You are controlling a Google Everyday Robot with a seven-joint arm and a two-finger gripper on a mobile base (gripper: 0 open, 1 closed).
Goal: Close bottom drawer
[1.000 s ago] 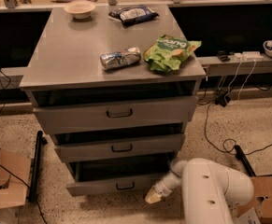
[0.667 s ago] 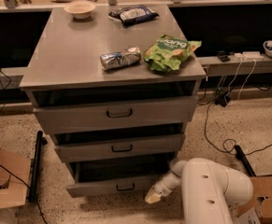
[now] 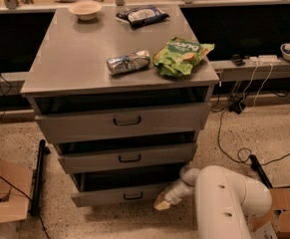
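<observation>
The bottom drawer (image 3: pixel 115 195) is the lowest of three grey drawers in the cabinet. It stands pulled out a little, with a dark gap above its low front panel and a small dark bar handle (image 3: pixel 133 196). My gripper (image 3: pixel 162 203) is at the right end of the drawer's front, low by the floor, at the end of the white arm (image 3: pixel 224 203). Whether it touches the panel I cannot tell.
The middle drawer (image 3: pixel 127 157) and top drawer (image 3: pixel 124 121) also stand slightly open. On the cabinet top lie a green chip bag (image 3: pixel 180 56), a silver can (image 3: pixel 128 62), a dark bag (image 3: pixel 141 15) and a bowl (image 3: pixel 85 9). Cardboard boxes (image 3: pixel 5 195) and cables (image 3: pixel 239 153) are on the floor.
</observation>
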